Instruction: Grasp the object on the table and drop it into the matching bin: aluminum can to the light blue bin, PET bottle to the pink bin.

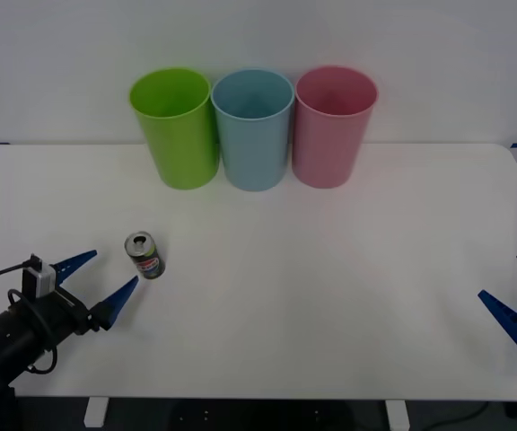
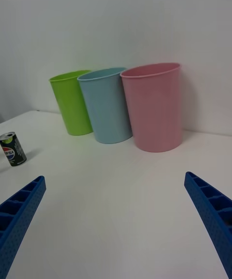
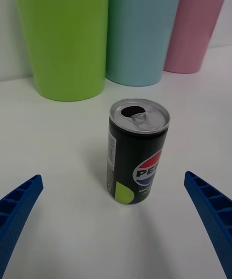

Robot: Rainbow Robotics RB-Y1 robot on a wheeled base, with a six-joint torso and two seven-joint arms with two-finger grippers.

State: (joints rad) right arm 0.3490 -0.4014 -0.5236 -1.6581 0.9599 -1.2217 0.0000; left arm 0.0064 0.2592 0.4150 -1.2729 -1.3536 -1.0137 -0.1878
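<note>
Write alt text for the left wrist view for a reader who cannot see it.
A small dark aluminum can with an opened silver top stands upright on the white table, centred ahead of the open left gripper, whose blue fingers sit apart at either side. Behind it stand a lime green bin, the light blue bin and the pink bin.

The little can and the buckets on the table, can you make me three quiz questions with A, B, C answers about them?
1. Where is the aluminum can?
A. inside the pink bin
B. upright on the table, just ahead of the left gripper
C. held by the right gripper

2. How many bins stand at the back?
A. two
B. three
C. five

3. How are the left gripper's jaws?
A. open
B. shut on the can
C. shut on nothing

Answers:
1 B, the can stands on the white top.
2 B, a green bin, the light blue bin, the pink bin.
3 A, the jaws are spread apart with the can beyond them.
</note>
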